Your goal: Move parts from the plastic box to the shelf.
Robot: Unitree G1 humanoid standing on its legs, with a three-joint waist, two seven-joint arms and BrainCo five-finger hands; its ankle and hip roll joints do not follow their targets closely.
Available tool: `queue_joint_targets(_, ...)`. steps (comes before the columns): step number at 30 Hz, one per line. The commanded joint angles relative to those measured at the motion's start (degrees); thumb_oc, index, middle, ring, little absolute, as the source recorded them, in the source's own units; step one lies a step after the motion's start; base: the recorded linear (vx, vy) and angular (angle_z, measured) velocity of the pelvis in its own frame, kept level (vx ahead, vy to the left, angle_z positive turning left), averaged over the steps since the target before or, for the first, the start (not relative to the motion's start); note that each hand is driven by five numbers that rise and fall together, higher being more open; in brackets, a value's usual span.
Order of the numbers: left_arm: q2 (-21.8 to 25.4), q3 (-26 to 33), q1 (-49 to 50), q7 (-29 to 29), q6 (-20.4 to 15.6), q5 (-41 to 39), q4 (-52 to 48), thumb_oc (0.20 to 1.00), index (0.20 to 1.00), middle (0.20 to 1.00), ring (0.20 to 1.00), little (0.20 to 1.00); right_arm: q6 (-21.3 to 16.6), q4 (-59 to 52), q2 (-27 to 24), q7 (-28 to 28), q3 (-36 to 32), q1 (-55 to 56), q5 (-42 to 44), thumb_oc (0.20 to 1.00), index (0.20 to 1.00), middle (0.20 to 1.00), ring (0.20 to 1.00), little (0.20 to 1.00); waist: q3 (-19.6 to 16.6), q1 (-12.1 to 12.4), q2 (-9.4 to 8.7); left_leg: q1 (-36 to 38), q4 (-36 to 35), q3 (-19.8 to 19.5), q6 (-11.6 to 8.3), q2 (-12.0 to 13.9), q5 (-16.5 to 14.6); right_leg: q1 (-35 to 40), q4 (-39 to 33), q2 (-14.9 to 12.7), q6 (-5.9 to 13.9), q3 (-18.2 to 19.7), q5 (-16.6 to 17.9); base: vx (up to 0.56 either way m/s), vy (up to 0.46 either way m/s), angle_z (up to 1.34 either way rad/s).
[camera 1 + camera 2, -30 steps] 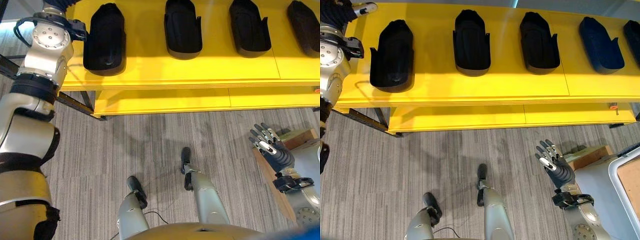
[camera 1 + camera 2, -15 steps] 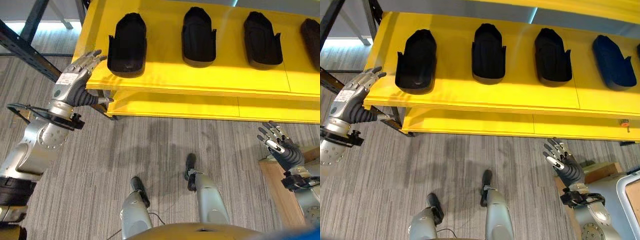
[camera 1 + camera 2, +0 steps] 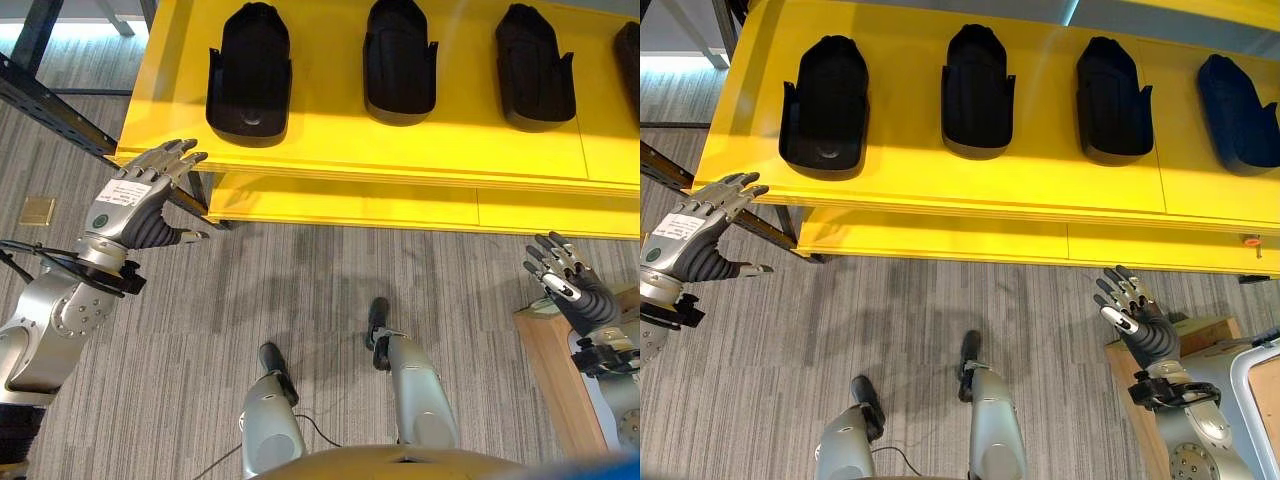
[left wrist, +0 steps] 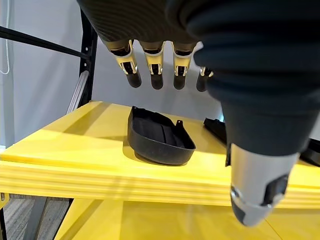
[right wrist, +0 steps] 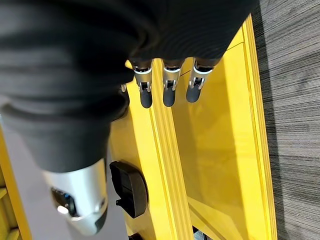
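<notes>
Several black moulded parts lie in a row on the yellow shelf: the leftmost part, a second part and a third part. My left hand hangs open and empty at the shelf's left front corner, fingers straight. In the left wrist view the leftmost part rests on the shelf top past my fingers. My right hand is open and empty over the floor at the right, below the shelf's front edge.
A dark metal rack frame runs along the shelf's left side. A wooden pallet and a pale container rim stand at the lower right. Grey carpet floor lies in front of the shelf.
The whole picture has shifted as the head moved. My left hand has dropped from beside the shelf's left edge to its front corner. The right hand has barely moved.
</notes>
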Motion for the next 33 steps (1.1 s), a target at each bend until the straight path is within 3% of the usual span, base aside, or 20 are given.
queue_joint_targets(1,2.6,1.3,1.3,0.6,-1.5,1.0,-2.3,1.000,1.000,1.000,1.000,1.000,-2.6,-4.7,-2.5,0.5,-2.9,2.2,-0.9,1.000,1.000,1.000,1.000,1.000,-1.8,0.2,-0.73,-5.2,0.0,-7.2,-4.79,6.9,6.6,7.4,-6.8,-7.9,10.38,2.7,8.3,0.00,0.000,0.00)
queue_joint_targets(8,3.2,-1.1,-0.1,0.1,-1.0,1.8,0.3,1.000,1.000,1.000,1.000,1.000,-2.8,-4.6,-2.2,-0.1,-3.3,2.2,-0.6,1.000,1.000,1.000,1.000,1.000,-1.5,0.0,-0.45,-6.4,0.6,-7.2,-4.65,7.3,6.7,5.8,-5.5,-7.9,10.13,3.0,8.0,0.01,0.002,0.00)
queue_joint_targets(10,2.9,-1.7,-0.9,0.2,-0.6,1.9,0.9,1.000,1.000,1.000,1.000,1.000,-2.8,-4.5,-2.1,-0.2,-3.1,2.1,-0.4,1.000,1.000,1.000,1.000,1.000,-1.6,-0.1,-0.08,-6.1,0.7,-7.6,-5.20,7.6,5.5,5.5,-5.0,-7.6,10.73,3.3,7.0,0.08,0.008,0.00)
queue_joint_targets(19,3.4,-4.3,-3.6,-1.1,-0.5,1.6,2.3,1.000,1.000,1.000,1.000,1.000,-2.9,-4.9,-1.8,-0.4,-3.4,2.3,0.0,1.000,1.000,1.000,1.000,1.000,-1.2,-0.5,-0.03,-7.5,1.1,-6.7,-4.61,7.5,6.7,3.4,-4.3,-7.9,10.12,3.6,8.1,-0.02,0.001,-0.01)
queue_joint_targets(20,3.5,-4.8,-4.0,-1.2,-0.3,1.6,2.7,1.000,1.000,1.000,1.000,1.000,-2.8,-5.1,-1.8,-0.5,-3.3,2.3,0.1,1.000,1.000,1.000,1.000,1.000,-1.4,-0.5,0.27,-7.0,1.1,-7.1,-5.20,7.7,5.4,3.6,-3.9,-7.7,10.72,4.0,7.0,0.08,0.010,-0.02)
queue_joint_targets(23,4.0,-5.4,-5.0,-1.5,-0.2,1.4,3.0,1.000,1.000,1.000,1.000,1.000,-2.8,-5.1,-1.9,-0.3,-3.0,2.3,0.4,1.000,1.000,1.000,1.000,1.000,-1.4,-0.6,0.48,-7.3,1.3,-7.0,-5.19,7.8,5.3,3.1,-3.6,-7.8,10.73,4.1,7.0,0.03,0.004,-0.04)
queue_joint_targets(26,4.9,-8.5,-8.9,-1.2,-0.1,1.0,4.0,1.000,1.000,1.000,1.000,1.000,-2.5,-3.9,-2.1,-0.8,-1.2,1.6,0.0,1.000,1.000,1.000,1.000,1.000,-1.3,-1.0,0.67,-7.6,1.6,-6.9,-5.26,7.8,5.3,2.7,-3.3,-7.8,10.66,4.2,7.0,-0.03,-0.002,0.00)
queue_joint_targets(27,5.9,-8.0,-9.0,-2.0,-0.3,0.4,3.1,1.000,1.000,1.000,1.000,1.000,-2.9,-4.7,-2.0,-0.3,-2.0,1.2,0.9,1.000,1.000,1.000,1.000,1.000,-0.7,-0.8,0.63,-8.4,1.7,-6.5,-4.59,7.6,6.6,1.9,-3.5,-8.2,10.07,4.0,8.2,0.00,0.000,0.00)
queue_joint_targets(28,6.1,-7.8,-8.4,-2.3,-0.2,0.4,3.2,1.000,1.000,1.000,1.000,1.000,-2.6,-4.7,-2.0,-0.2,-2.1,1.5,1.1,1.000,1.000,1.000,1.000,1.000,-1.0,-0.7,0.90,-7.9,1.7,-6.9,-5.21,7.7,5.4,2.2,-3.1,-8.0,10.73,4.5,7.1,0.00,0.000,0.00)
queue_joint_targets(33,6.1,-7.2,-8.5,-2.2,-0.1,0.1,3.9,1.000,1.000,1.000,1.000,1.000,-2.5,-5.7,-2.3,0.0,-2.9,2.6,1.0,1.000,1.000,1.000,1.000,1.000,-1.2,-0.8,0.87,-7.9,1.6,-6.6,-5.27,7.6,5.4,1.8,-2.9,-8.1,10.77,4.6,7.1,0.02,0.005,-0.02)
